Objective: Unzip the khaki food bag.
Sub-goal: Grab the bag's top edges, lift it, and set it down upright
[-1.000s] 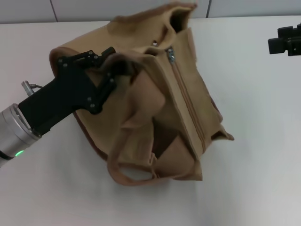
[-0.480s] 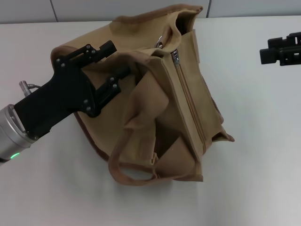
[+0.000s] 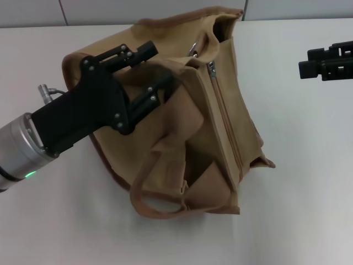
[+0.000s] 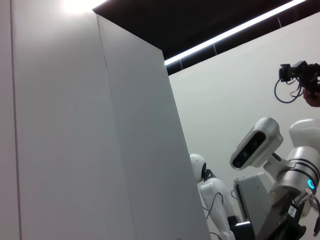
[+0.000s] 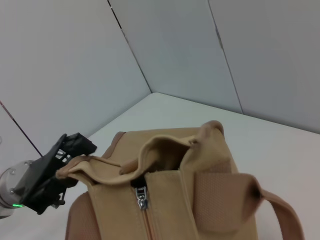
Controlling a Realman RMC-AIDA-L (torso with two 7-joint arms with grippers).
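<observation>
The khaki food bag point(image 3: 182, 127) lies tilted on the white table point(image 3: 298, 221), its webbing handle looping toward me. Its zipper runs down the top panel and looks closed, with the silver zipper pull point(image 3: 211, 68) at the far end; the pull also shows in the right wrist view point(image 5: 142, 197). My left gripper point(image 3: 164, 66) is at the bag's left top edge, part open around a fold of the bag's rim fabric; it also shows in the right wrist view point(image 5: 75, 167). My right gripper point(image 3: 309, 63) hovers at the far right, apart from the bag. The front pocket flap is hidden.
The table meets a grey panelled wall point(image 3: 110, 11) just behind the bag. The left wrist view shows only a white wall panel point(image 4: 75, 140) and other robots point(image 4: 270, 165) in the room.
My left gripper has moved right and slightly away from me with the bag's rim, shifting the bag's top end right. My right gripper has crept left toward the bag.
</observation>
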